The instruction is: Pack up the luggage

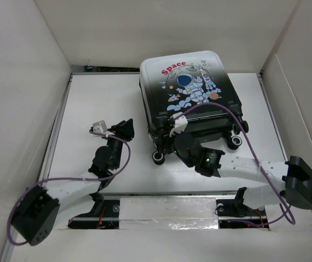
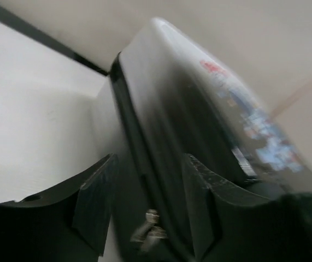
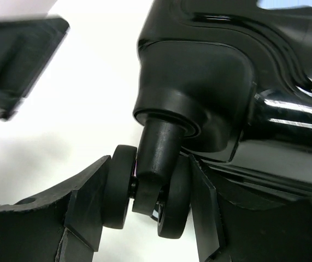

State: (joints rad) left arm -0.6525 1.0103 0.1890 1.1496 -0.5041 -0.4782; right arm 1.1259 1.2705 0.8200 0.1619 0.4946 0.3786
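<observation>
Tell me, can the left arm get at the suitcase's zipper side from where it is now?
Probably yes. The left gripper is open and faces the luggage side seam, with nothing between its fingers and only bare table around.
</observation>
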